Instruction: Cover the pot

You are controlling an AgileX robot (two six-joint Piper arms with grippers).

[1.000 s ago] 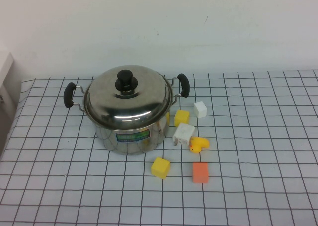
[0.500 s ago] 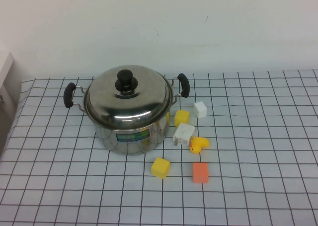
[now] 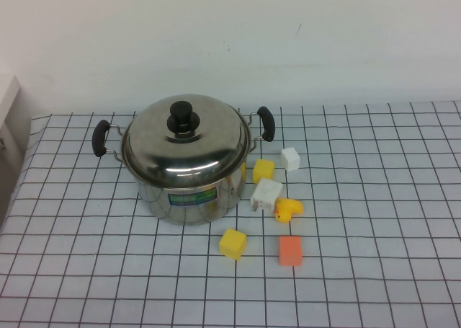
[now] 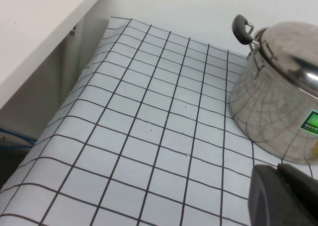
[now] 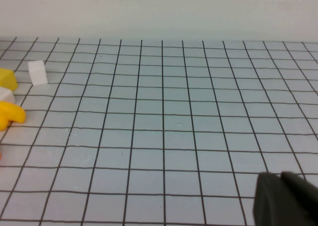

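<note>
The shiny steel pot (image 3: 189, 195) with two black side handles and a blue-green label stands on the grid cloth, left of centre. A domed steel lid with a black knob (image 3: 184, 119) sits on top of it. The pot also shows in the left wrist view (image 4: 278, 116). My left gripper (image 4: 279, 172) is shut and empty, well above the table in front of the pot. My right gripper (image 5: 279, 177) is shut and empty over bare cloth to the right of the toys. Neither arm shows in the high view.
Small toys lie right of the pot: two yellow blocks (image 3: 263, 170) (image 3: 233, 243), two white blocks (image 3: 290, 158) (image 3: 266, 194), a yellow duck (image 3: 288, 210) and an orange block (image 3: 290, 250). A white ledge (image 4: 35, 32) runs along the table's left edge.
</note>
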